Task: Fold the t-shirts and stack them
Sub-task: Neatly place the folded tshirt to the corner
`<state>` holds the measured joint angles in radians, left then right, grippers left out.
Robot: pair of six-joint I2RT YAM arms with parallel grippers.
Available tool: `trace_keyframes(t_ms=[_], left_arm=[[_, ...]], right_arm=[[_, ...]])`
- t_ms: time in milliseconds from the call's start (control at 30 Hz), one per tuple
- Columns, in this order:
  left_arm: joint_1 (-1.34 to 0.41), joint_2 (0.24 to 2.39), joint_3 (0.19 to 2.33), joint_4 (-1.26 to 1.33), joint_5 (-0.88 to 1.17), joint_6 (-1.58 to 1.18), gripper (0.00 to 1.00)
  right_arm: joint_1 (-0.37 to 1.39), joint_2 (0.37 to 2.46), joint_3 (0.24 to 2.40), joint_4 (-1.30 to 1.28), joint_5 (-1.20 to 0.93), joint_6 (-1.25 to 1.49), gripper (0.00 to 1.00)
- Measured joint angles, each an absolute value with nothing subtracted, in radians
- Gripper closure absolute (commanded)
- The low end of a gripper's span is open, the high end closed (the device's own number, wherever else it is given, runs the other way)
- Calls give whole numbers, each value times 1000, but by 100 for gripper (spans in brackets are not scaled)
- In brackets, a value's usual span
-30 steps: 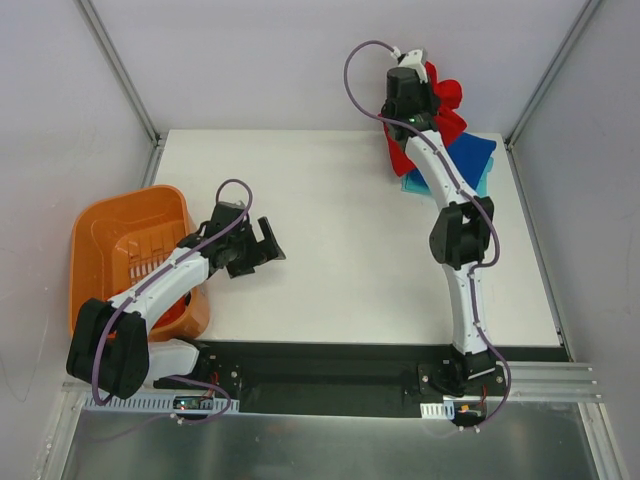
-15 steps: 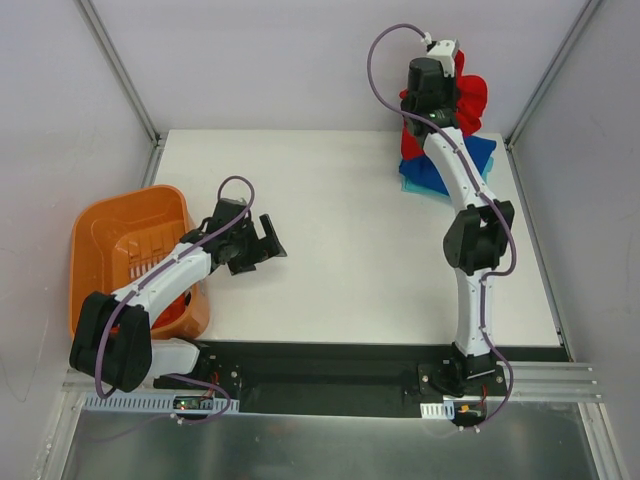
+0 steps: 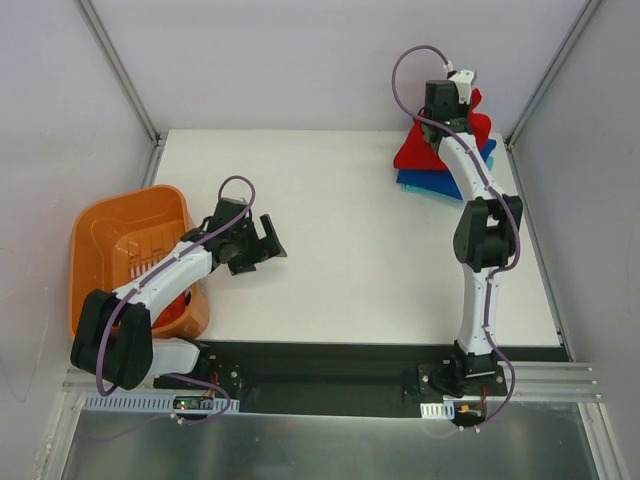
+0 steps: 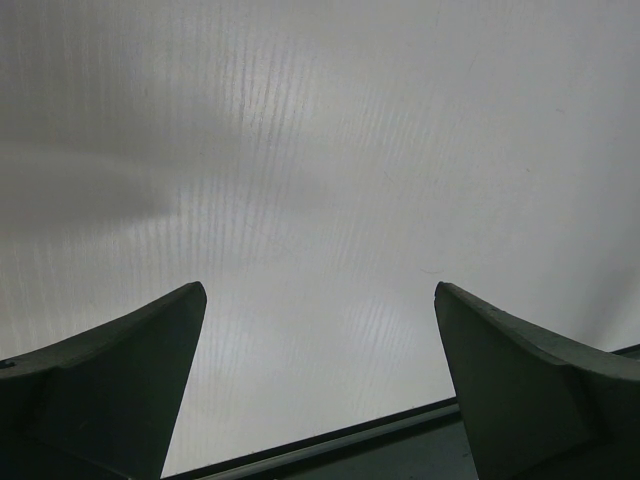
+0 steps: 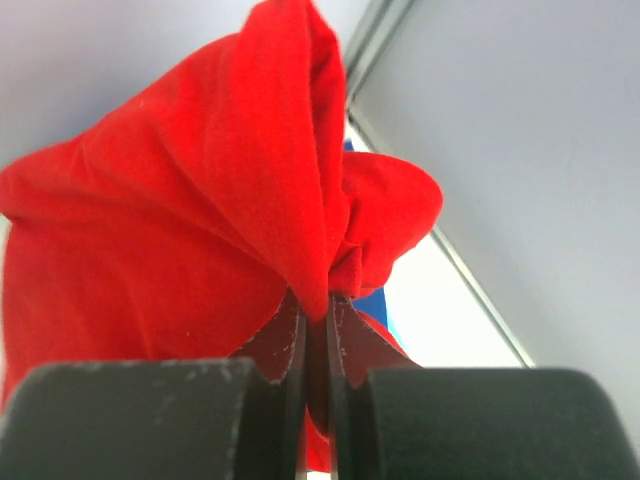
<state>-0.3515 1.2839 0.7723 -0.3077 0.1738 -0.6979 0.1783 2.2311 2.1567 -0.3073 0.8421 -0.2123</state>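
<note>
Scanning surface [image 3: 330, 250]: orange basket [image 3: 110, 225] at left edge, unmoved. Far right corner: red t-shirt [image 3: 412, 152], bunched high a second ago, now swung rightward and draped over blue t-shirt [image 3: 420, 179] and teal t-shirt [image 3: 425, 192]. Reads as stacking nearly done, release pending. Right claw [image 5: 318, 305] clenched on red cloth; left claw [image 4: 318, 290] spread wide, empty.

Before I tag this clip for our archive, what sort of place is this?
Probably a robot lab test cell: left arm and right arm bolted to a white table, plain panel walls around it, an orange basket and t-shirts as props.
</note>
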Motion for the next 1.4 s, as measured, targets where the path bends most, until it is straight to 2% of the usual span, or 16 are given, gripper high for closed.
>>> trace_keyframes(t_ms=[367, 500, 600, 633, 700, 733, 867, 1000, 1033, 1233, 1400], left_arm=[[-352, 1333, 796, -313, 175, -697, 1], [-352, 1341, 802, -313, 175, -697, 0], [-352, 1348, 811, -313, 175, -696, 1], [-352, 1351, 814, -313, 175, -696, 1], [-352, 1358, 819, -312, 176, -696, 1], [-352, 1361, 820, -313, 177, -696, 1], [-352, 1371, 824, -313, 183, -695, 1], [-352, 1372, 827, -313, 187, -694, 1], [-352, 1372, 829, -313, 192, -694, 1], [-352, 1372, 835, -313, 205, -691, 1], [-352, 1367, 836, -313, 208, -690, 1]], right_arm=[[64, 2230, 2093, -388, 649, -130, 96], [23, 2231, 2093, -406, 579, -106, 87], [9, 2233, 2093, -421, 551, -95, 67], [6, 2235, 2093, -425, 541, -92, 54], [2, 2238, 2093, -436, 527, -81, 43], [-2, 2238, 2094, -444, 516, -81, 33], [-21, 2238, 2094, -477, 468, -68, 21], [-49, 2238, 2112, -514, 425, -60, 1], [-56, 2238, 2121, -522, 415, -60, 3], [-77, 2173, 2120, -546, 333, -63, 3], [-76, 2061, 2090, -541, 128, -59, 3]])
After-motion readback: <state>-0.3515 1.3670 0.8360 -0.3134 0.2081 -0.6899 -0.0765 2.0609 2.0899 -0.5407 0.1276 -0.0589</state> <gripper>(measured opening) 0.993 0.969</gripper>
